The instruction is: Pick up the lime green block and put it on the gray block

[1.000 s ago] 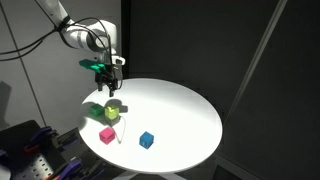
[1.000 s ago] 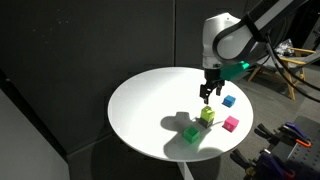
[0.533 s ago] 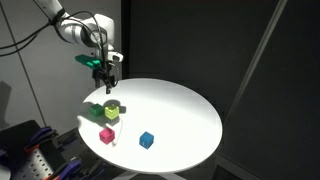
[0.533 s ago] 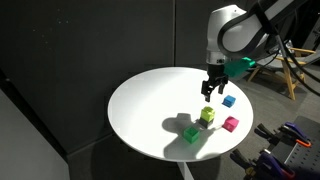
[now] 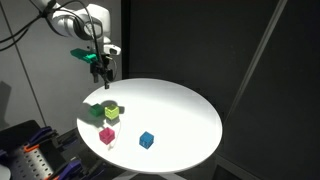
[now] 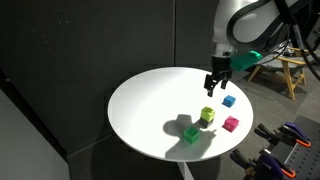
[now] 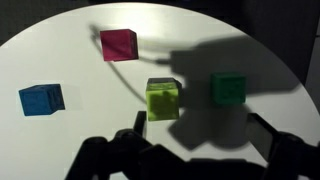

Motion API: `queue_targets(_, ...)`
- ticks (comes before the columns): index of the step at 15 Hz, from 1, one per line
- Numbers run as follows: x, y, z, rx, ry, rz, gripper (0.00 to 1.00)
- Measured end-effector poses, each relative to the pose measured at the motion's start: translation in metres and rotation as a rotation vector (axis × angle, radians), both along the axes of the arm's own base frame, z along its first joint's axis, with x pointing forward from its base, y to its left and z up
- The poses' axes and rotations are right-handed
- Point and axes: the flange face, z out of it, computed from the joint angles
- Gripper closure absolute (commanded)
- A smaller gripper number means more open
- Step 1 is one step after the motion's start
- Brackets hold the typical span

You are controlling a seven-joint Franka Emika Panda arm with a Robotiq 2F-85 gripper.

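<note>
Squarely atop gray block point(image 5: 112, 117): lime green block point(image 7: 163, 97), faces level; claw point(image 6: 213, 88) apart.

Looks like a robotics lab: black curtains point(image 6: 80, 50) behind a round white table point(image 6: 140, 110) (wooden frame point(image 6: 292, 68) beside it).

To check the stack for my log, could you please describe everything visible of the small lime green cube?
The small lime green cube is matte, plain-faced and yellowish green, its material unclear. It sits upright on top of the dark gray cube, on the round white table. Nothing else touches it: the deeper green cube lies apart beside it, and the gripper hangs clear above.
</note>
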Motion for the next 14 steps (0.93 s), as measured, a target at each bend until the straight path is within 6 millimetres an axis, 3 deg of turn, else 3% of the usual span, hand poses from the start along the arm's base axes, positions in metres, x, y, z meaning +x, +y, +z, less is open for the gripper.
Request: queue_targets(14,-0.025,-0.005,0.042,-0.004,-0.006,0.025,0.00)
